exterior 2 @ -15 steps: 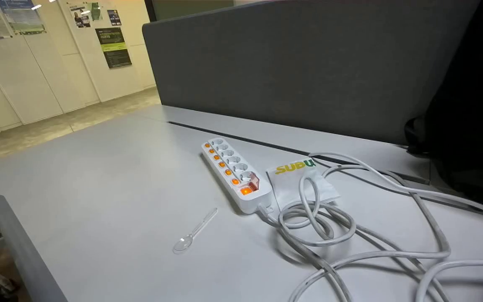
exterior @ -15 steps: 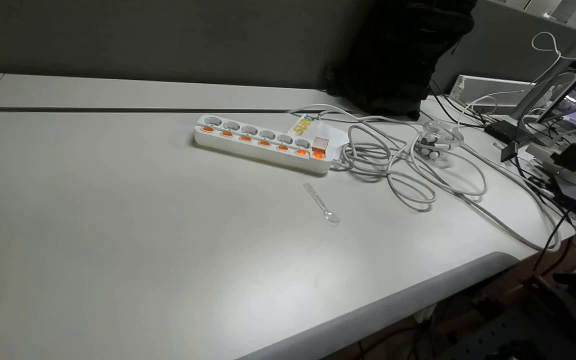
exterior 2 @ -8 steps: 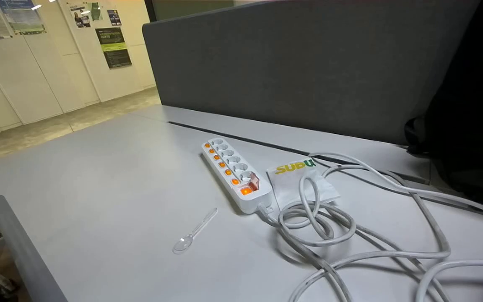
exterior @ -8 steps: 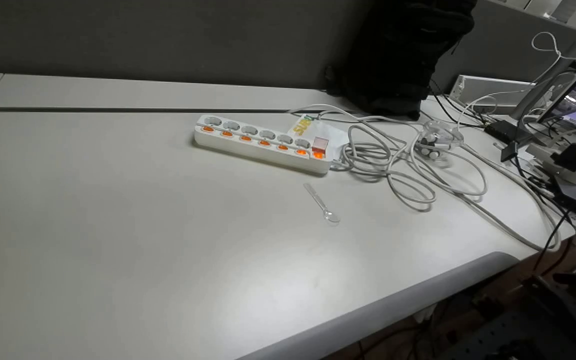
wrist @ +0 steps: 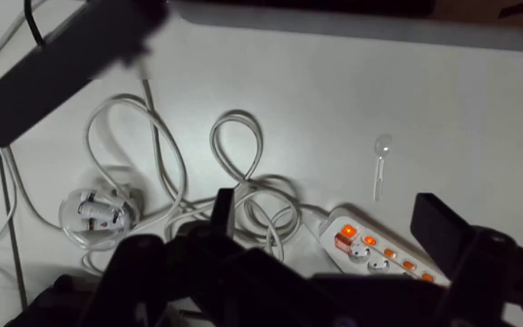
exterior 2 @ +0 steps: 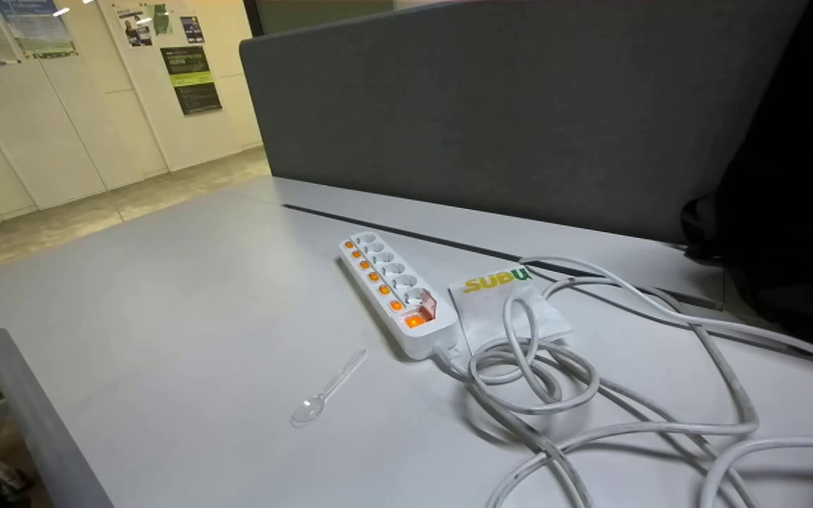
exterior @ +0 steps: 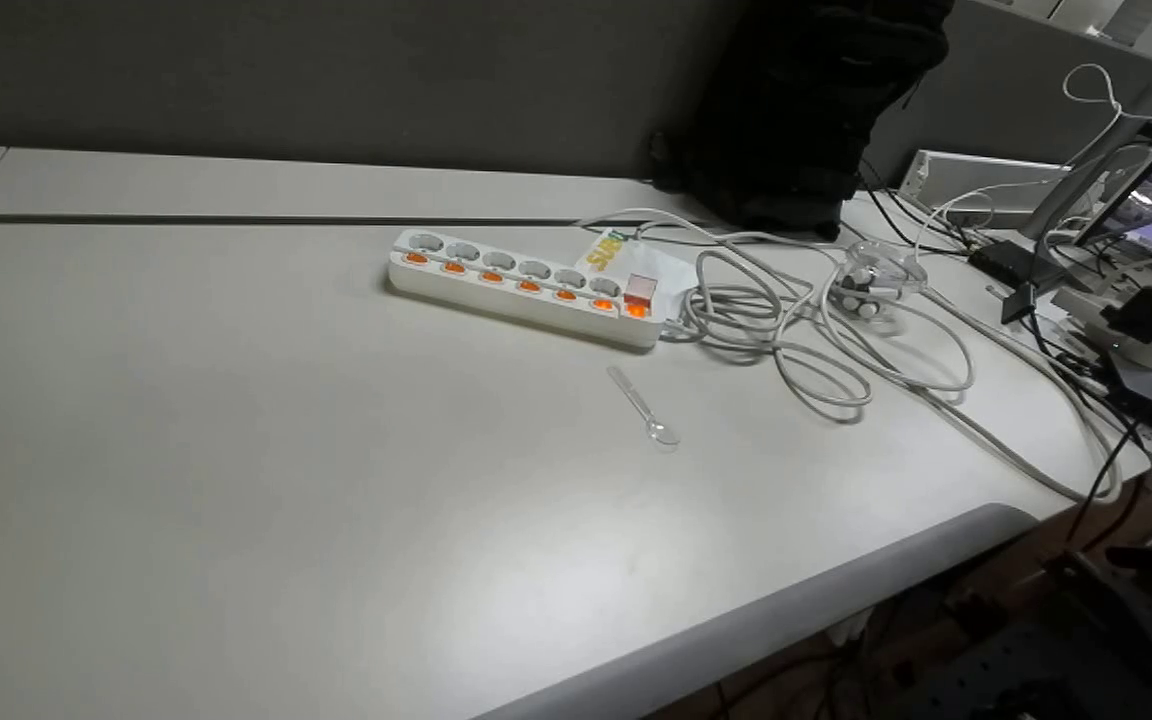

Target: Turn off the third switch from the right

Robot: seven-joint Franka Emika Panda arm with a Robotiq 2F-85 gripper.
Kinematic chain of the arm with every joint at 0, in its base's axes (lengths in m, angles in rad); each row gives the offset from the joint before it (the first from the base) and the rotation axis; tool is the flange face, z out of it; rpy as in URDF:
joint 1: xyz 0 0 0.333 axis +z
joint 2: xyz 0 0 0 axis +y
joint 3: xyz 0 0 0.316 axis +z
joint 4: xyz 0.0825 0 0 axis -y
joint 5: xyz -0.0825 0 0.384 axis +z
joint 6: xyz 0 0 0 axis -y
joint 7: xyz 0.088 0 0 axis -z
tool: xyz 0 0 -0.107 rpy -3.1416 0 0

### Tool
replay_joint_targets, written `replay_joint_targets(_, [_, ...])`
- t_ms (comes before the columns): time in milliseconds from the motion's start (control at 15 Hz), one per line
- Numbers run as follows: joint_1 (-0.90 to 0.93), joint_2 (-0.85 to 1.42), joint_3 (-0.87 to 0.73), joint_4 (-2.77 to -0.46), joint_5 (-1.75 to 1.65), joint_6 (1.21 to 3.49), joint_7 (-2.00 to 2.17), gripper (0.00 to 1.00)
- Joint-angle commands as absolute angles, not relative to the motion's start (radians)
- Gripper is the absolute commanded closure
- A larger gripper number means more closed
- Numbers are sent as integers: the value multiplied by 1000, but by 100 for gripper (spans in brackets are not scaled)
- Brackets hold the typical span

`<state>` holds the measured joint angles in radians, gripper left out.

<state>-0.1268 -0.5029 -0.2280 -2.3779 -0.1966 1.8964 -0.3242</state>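
Note:
A white power strip (exterior: 516,308) with a row of orange switches lies on the desk; it shows in both exterior views (exterior 2: 426,343). Counting the larger main switch at the cord end, the third switch from the right (exterior: 565,295) also shows in the wrist view (wrist: 389,253). The main switch (wrist: 348,231) and the one beside it glow brightest. A clear reddish cover stands open by the main switch. My gripper (wrist: 327,204) is open and empty, apart from the strip, which shows between and beyond its fingers. The gripper hides the strip's far end in the wrist view.
A clear spoon (exterior: 639,402) lies in front of the strip. A paper napkin (exterior 2: 495,307) and coiled white cable (exterior 2: 660,427) lie by the cord end. A clear plastic cup (wrist: 96,218) sits among the cables. A black backpack (exterior: 786,110) leans against the grey partition (exterior 2: 505,120).

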Motion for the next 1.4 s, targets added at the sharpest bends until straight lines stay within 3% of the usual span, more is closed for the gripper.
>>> replay_joint_targets(0, [-116,-381,-183,-2397,-171,2131,-183,0])
replay_joint_targets(467, [-60,-90,-59,-2349,-69,2394,31,0])
replay_joint_targets(933, [-20,189,-24,-2156,116,2374,245,0])
replay_joint_targets(1333, [-22,193,-29,-2154,115,2367,216,0])
